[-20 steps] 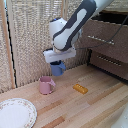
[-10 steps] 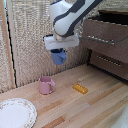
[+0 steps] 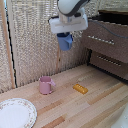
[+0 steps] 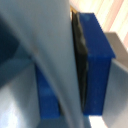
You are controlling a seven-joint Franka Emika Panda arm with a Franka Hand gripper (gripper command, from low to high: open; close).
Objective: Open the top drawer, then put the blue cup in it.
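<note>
In the exterior view the blue cup (image 3: 65,43) hangs high above the wooden table, with my gripper (image 3: 65,35) shut on its upper part. The wrist view is blurred and filled by the blue cup (image 4: 95,65), with its grey-blue wall (image 4: 50,55) crossing between my blue fingers. At the exterior view's right is the top drawer (image 3: 105,41), a dark-brown front with a thin silver bar handle. It juts forward of the front below, and there is a dark gap above it. The cup hangs to the drawer's left, at about its height.
A pink mug (image 3: 46,85) stands on the table below the cup. A small yellow block (image 3: 80,88) lies to its right. A white plate (image 3: 15,112) sits at the front left. A lower brown drawer front (image 3: 110,62) is under the top one. A woven screen backs the scene.
My gripper has lifted the blue cup well above the table and carried it slightly toward the exterior view's right. The pink mug, block and plate have not moved.
</note>
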